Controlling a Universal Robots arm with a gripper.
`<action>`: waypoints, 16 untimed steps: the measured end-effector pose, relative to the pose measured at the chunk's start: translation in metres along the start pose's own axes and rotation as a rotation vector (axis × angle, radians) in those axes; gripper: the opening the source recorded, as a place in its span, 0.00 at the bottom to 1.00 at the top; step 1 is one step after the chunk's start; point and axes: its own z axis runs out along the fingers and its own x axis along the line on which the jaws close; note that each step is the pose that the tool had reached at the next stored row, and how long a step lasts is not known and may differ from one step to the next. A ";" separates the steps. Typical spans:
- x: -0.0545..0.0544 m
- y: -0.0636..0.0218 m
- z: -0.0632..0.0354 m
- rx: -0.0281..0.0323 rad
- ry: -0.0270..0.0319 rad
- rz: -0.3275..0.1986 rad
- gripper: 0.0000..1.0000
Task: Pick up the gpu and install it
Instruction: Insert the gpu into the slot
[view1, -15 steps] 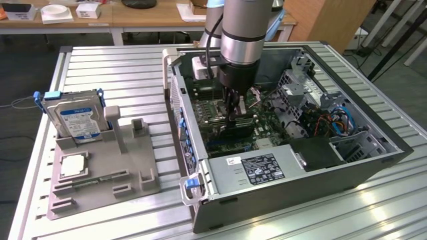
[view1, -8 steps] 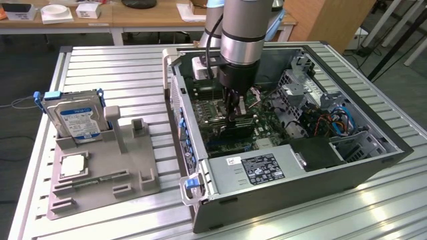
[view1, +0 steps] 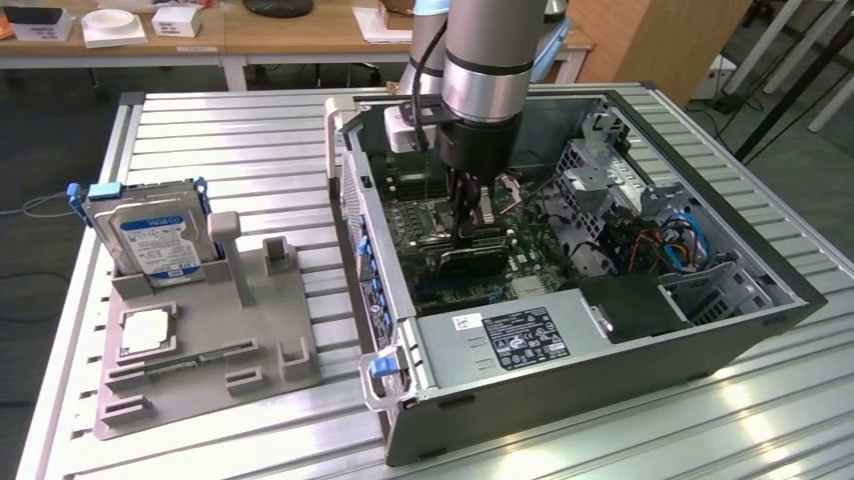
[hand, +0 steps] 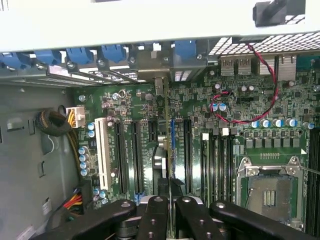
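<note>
My gripper (view1: 466, 228) reaches down into the open computer case (view1: 747, 330), over the green motherboard (view1: 534, 265). In the wrist view the gripper (hand: 167, 200) is shut on the gpu (hand: 166, 130). The gpu is a thin card seen edge-on, standing upright between the black fingers (hand: 150, 220). It runs along the long expansion slots (hand: 135, 155), with its silvery bracket end (hand: 160, 86) toward the case's rear wall. In the exterior view a dark card edge (view1: 470, 260) sits just below the fingertips. Whether the card is fully in a slot is hidden.
A grey parts holder (view1: 254, 340) lies at the exterior view's left of the case. It carries an upright hard drive (view1: 154, 235) and a square CPU chip (view1: 144, 330). Inside the case are the power supply (view1: 527, 340), drive cages (view1: 601, 190), cables (view1: 674, 240) and the CPU socket (hand: 270, 192).
</note>
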 end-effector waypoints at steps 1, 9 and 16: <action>0.000 0.0002 -0.0001 -0.0001 0.0002 0.000 0.15; 0.001 0.0134 -0.0007 0.0101 0.0000 0.001 0.15; 0.002 0.0255 -0.0013 0.0166 0.0001 0.001 0.15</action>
